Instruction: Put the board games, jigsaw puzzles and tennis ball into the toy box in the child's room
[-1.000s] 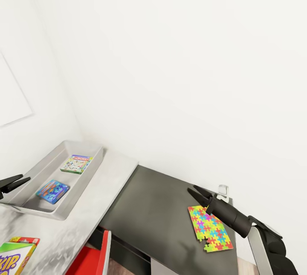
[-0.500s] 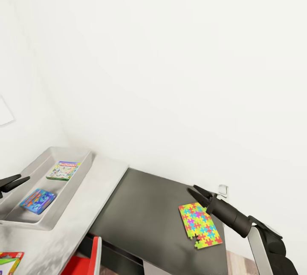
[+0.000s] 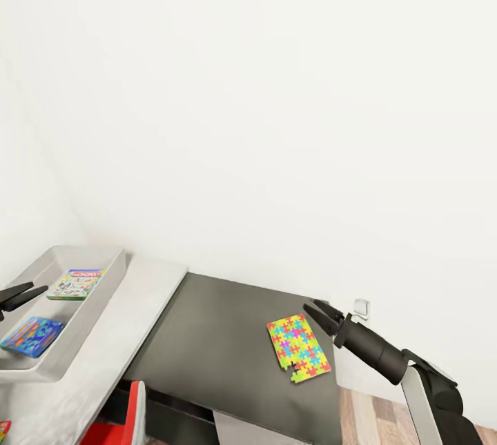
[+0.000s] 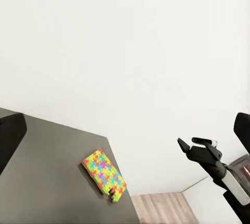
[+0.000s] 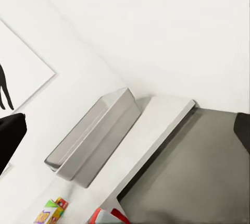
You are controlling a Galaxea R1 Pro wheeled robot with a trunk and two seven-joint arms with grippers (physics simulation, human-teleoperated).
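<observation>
Your right gripper (image 3: 319, 313), jaws slightly spread and holding nothing, hovers at lower right just beside the thin multicoloured jigsaw puzzle square (image 3: 298, 349) lying flat on the dark-grey side counter (image 3: 207, 341). To lift it well, come down over one free edge and pinch squarely, as so thin a piece will likely slip. Your left gripper (image 3: 19, 294), at far left, is parted and empty near the shallow light-grey toy box (image 3: 96, 293), which holds the green-edged Monopoly box (image 3: 74, 283) and the small blue game box (image 3: 31, 336). Compared with half a second ago, the whole view has shifted: the camera has swung right.
</observation>
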